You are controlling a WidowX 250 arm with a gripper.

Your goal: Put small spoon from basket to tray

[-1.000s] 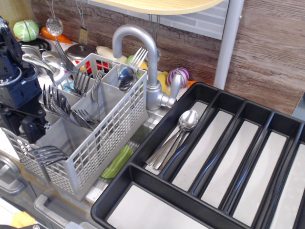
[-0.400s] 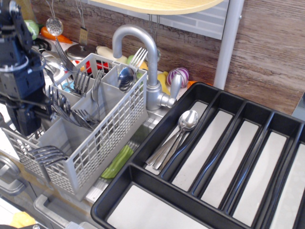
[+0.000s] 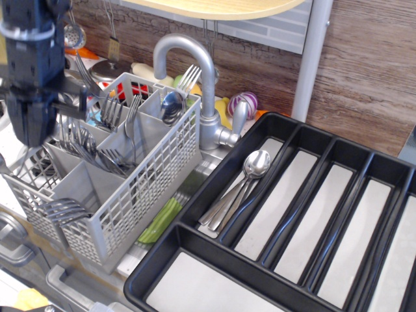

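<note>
— Observation.image view: where's the small spoon [image 3: 172, 105]?
— Standing in the basket [image 3: 140, 195], rear compartment, well apart from the tray [image 3: 214, 179].
— Your gripper [image 3: 29, 133]?
— Above the basket's left end; my fingers' spread, I cannot tell.

A kitchen sink area: right of the gripper [image 3: 29, 123] stands a grey faucet [image 3: 195, 71], with toy-like vegetables [image 3: 242, 103], probably plastic, behind it along a wood-grain backsplash [image 3: 364, 65].

Small shiny spoon [image 3: 171, 104] standing bowl-up in a rear compartment of the grey mesh basket [image 3: 136, 195], near the tap side, large black tray [image 3: 195, 195] just right, pale-lined long compartments, spoons lying in leftmost.
</note>
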